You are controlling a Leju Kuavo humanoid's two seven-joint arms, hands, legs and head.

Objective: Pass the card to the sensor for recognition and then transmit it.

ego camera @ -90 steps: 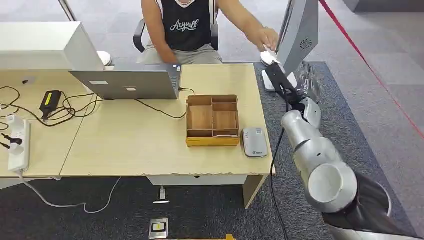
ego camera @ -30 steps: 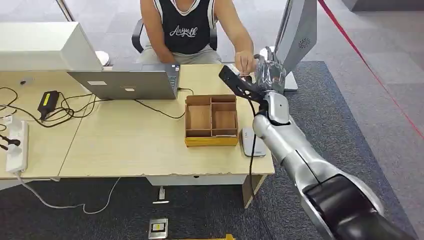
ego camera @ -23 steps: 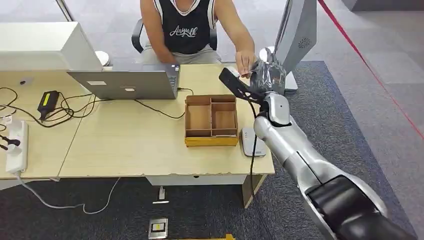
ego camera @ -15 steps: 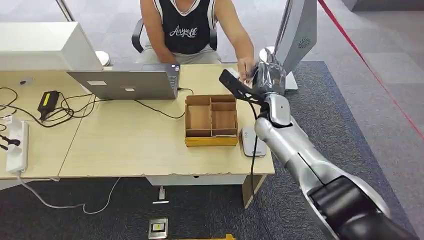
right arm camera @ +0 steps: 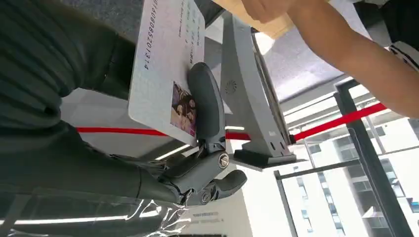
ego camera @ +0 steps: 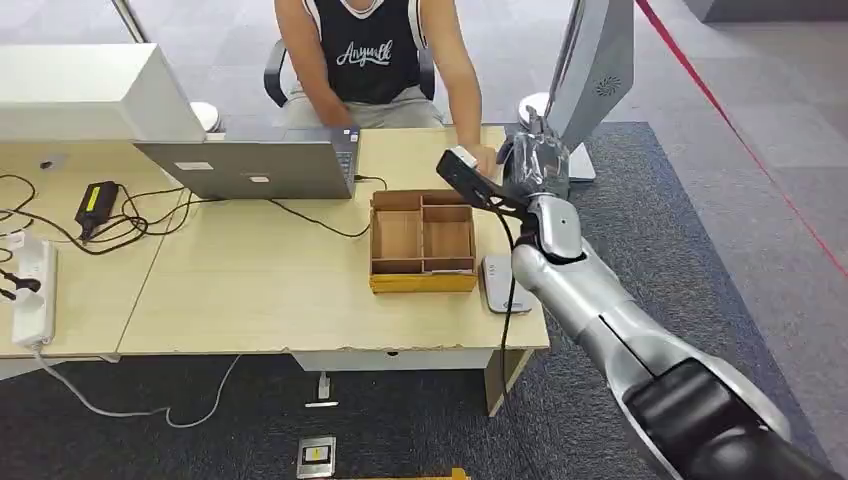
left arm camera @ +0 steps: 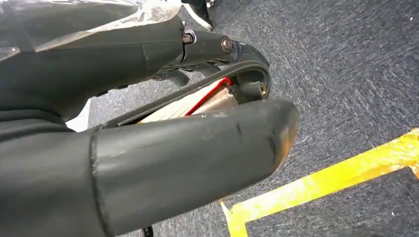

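My right hand [ego camera: 535, 165], wrapped in clear film, hovers over the far right corner of the table [ego camera: 250, 290]. In the right wrist view the white card [right arm camera: 165, 64], printed with numbers and a small photo, is pinched between the thumb [right arm camera: 205, 106] and the fingers. The grey sensor pad [ego camera: 503, 287] lies flat at the table's right front, partly behind my forearm and well below the hand. A person's hand [ego camera: 483, 157] rests on the table just left of my right hand. My left hand [left arm camera: 148, 163] hangs over dark carpet and holds nothing.
A wooden compartment box [ego camera: 423, 240] sits just left of the sensor. A laptop [ego camera: 255, 165], cables and a power strip [ego camera: 35, 285] fill the table's left half. A grey display stand [ego camera: 598, 60] rises behind my right hand. The person [ego camera: 375, 55] sits across the table.
My right hand has swung left from beside the grey stand to over the table's far right corner, carrying the card. The person's hand has drawn back onto the table.
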